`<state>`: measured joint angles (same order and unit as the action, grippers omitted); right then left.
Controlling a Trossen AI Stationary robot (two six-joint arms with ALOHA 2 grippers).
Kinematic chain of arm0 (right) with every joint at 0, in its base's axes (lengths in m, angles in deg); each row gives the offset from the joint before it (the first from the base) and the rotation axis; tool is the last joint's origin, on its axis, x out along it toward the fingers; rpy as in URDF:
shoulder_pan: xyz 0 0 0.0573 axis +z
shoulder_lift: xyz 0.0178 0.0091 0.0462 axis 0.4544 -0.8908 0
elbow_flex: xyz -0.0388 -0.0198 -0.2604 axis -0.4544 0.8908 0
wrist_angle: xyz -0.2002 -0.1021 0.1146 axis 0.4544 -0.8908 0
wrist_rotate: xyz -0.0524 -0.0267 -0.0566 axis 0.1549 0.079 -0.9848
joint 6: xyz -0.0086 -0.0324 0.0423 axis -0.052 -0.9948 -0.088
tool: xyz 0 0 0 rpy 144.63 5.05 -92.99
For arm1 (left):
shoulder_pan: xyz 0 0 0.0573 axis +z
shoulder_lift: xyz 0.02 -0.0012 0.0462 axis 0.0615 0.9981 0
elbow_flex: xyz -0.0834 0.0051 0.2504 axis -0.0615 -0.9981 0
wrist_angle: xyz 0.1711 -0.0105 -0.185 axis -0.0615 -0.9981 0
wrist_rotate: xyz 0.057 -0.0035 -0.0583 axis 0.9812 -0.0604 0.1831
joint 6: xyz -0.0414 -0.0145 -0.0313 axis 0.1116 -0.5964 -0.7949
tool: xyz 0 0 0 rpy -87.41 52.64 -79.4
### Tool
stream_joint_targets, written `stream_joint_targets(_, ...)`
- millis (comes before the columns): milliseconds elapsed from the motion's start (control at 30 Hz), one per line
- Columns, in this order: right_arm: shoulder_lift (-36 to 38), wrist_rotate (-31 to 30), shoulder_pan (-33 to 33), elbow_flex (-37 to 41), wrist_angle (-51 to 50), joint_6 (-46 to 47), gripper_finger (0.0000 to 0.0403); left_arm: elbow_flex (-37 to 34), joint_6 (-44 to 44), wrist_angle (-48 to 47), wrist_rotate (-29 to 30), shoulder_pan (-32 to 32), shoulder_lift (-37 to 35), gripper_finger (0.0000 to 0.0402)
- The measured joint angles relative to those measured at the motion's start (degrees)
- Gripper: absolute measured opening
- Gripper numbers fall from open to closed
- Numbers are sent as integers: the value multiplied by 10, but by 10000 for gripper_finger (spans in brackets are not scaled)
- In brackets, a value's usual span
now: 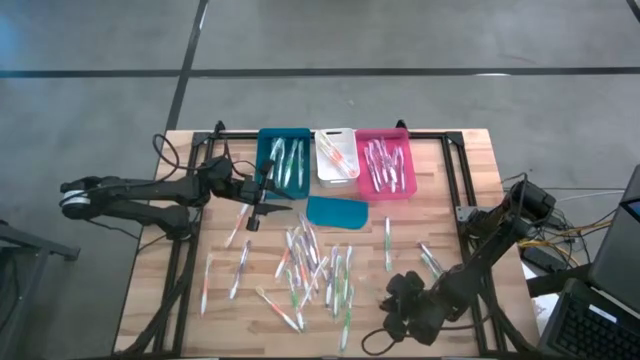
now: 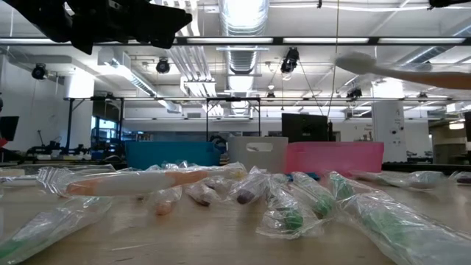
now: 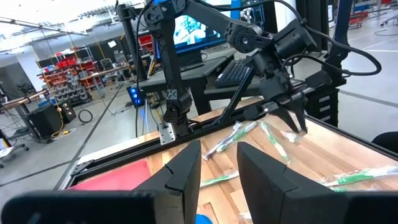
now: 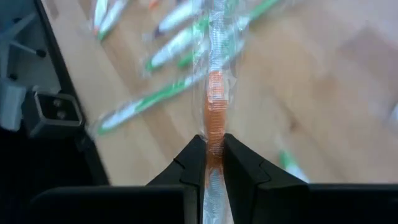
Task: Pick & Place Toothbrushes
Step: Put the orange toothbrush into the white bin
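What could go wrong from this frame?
The right claw pinches a wrapped orange toothbrush near its middle, but it may swing or slip in transit. The left claw hangs open and empty near the bins; the arms could cross paths by the white bin.

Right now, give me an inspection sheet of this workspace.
Surface: wooden table.
Job's things: loose toothbrushes scattered mid-table; more lie in the teal bin, white bin and pink bin.
Clutter: flat teal lid in front of the bins.
End effectors: left end effector open, empty, near the teal bin; right end effector shut on an orange toothbrush.
Cables: bundle off the table's right edge.
Surroundings: concrete floor.
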<state>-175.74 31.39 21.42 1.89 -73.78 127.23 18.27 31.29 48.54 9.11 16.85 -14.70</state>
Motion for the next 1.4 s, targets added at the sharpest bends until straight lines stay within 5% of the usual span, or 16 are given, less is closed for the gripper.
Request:
stream_joint_targets(200, 0, -37, -34, 0, 0, -68, 33, 0, 0, 0, 0, 0, 0, 109)
stream_joint_targets(800, 6, -8, -222, -2, 1, -266, 34, 0, 0, 0, 0, 0, 0, 112)
stream_joint_targets(1167, 42, 0, -316, -77, 12, -520, 34, 0, -5, 0, 1, 0, 0, 112)
stream_joint_targets(1400, 55, 22, -359, -124, 5, -643, 34, -1, -14, 0, 79, 0, 0, 112)
